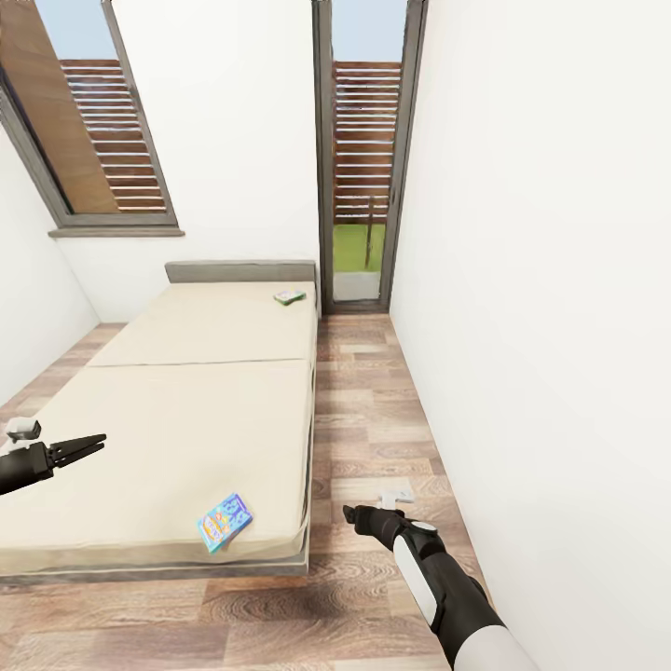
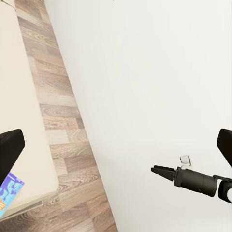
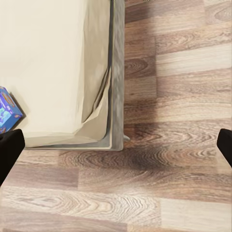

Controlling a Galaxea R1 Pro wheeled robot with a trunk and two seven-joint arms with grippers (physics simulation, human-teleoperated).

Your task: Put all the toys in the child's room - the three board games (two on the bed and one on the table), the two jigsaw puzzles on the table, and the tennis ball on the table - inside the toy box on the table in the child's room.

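- Along the left of the head view: bed (image 1: pixel 186 391), beige mattress, grey headboard against the far white wall, grey frame at the foot.
- Blue board game (image 1: pixel 225 522) lies flat on the mattress near the foot corner, tilted, close to the edge. Also seen at the edge of the left wrist view (image 2: pixel 7 192) and the right wrist view (image 3: pixel 7 110).
- Second board game (image 1: pixel 290 297), green and white, lies near the headboard at the bed's right side; too small to read any lettering.
- Left gripper (image 1: pixel 93 444) hangs over the mattress at the bed's left side, well apart from the blue game; fingers wide open, holding nothing.
- Right gripper (image 1: pixel 349 513) over the wood-plank floor (image 1: pixel 373 410) just beside the bed's foot corner; its fingers are wide open, holding nothing.
- Tall grey-framed window (image 1: pixel 366 158) stands beyond the strip of floor; white wall (image 1: pixel 550 280) runs along the right.
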